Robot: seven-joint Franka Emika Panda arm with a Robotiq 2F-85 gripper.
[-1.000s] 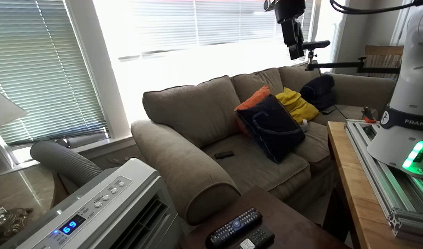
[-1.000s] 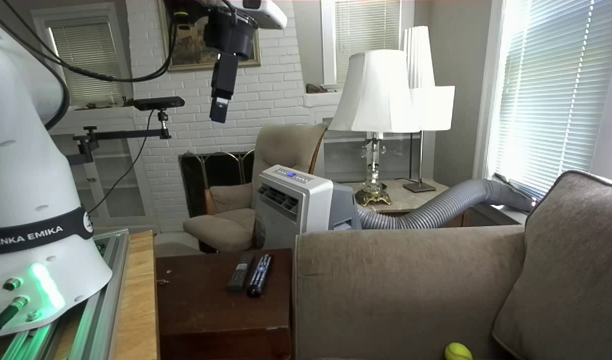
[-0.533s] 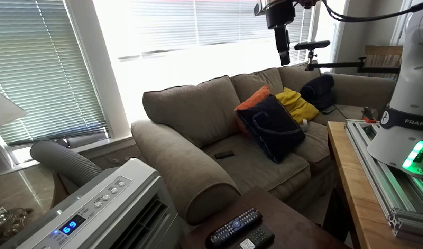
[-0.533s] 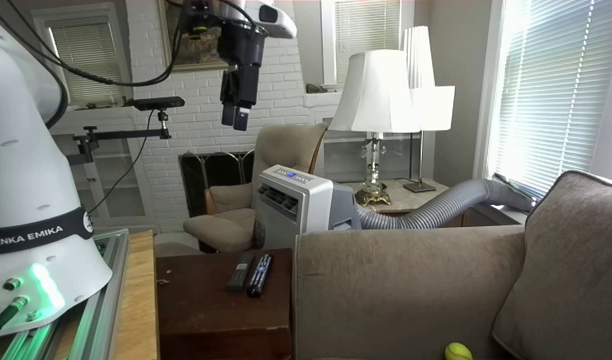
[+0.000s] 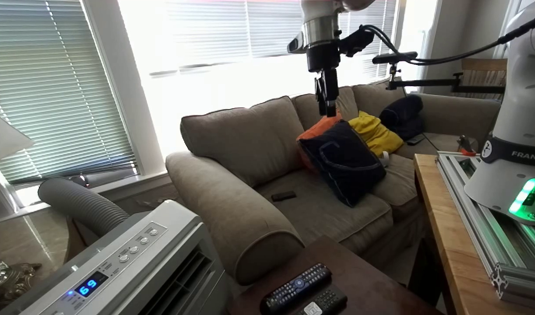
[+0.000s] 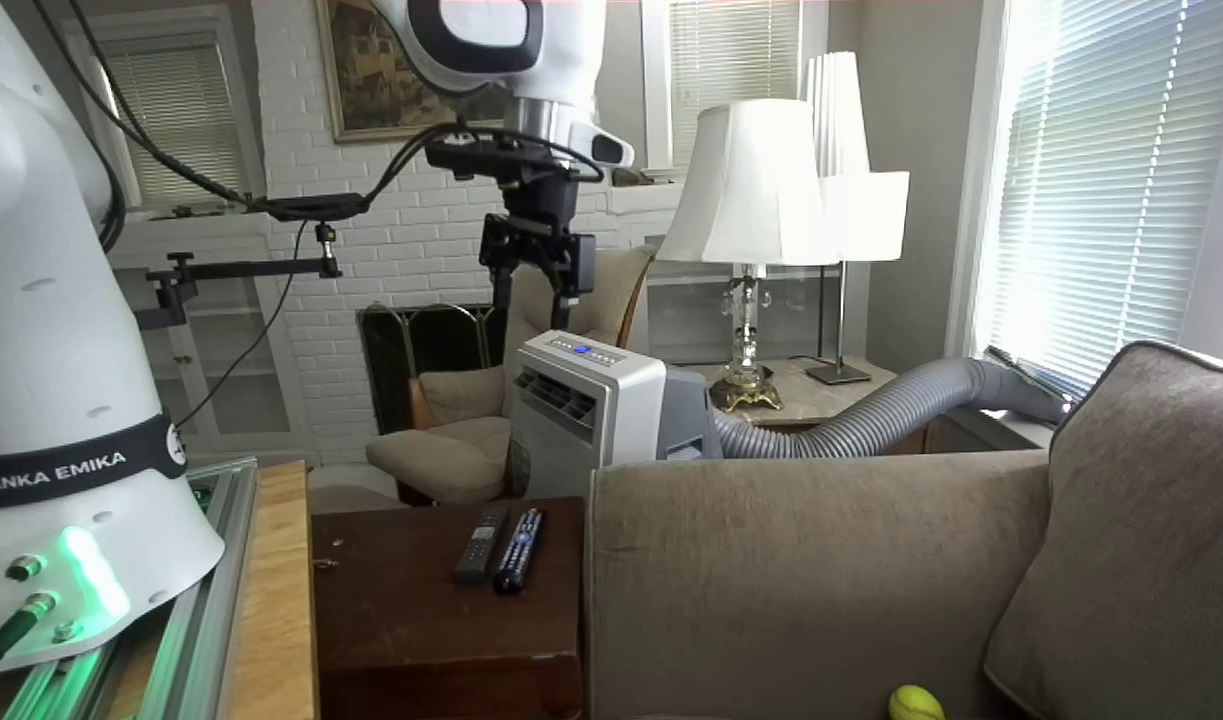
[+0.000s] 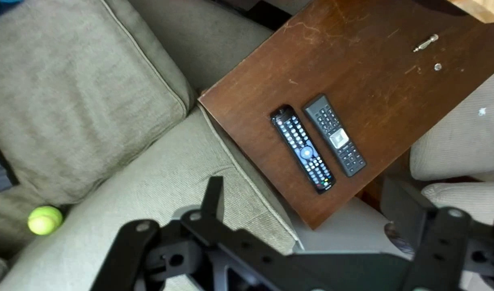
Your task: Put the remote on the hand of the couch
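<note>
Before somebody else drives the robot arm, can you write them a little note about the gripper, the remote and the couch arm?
Gripper: open, holding nothing, up in the air.
Black remote with the blue round pad: probably the one wanted; it lies on the brown table beside the dark grey remote, not touching it.
Couch armrest: the goal, right by that table.
Done: black remote not yet gripped or placed.
Left: lower, grip it, lift, lay it on the armrest, let go.

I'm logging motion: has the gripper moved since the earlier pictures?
Yes: in an exterior view's image, the gripper has moved down and toward the large lampshade.
</note>
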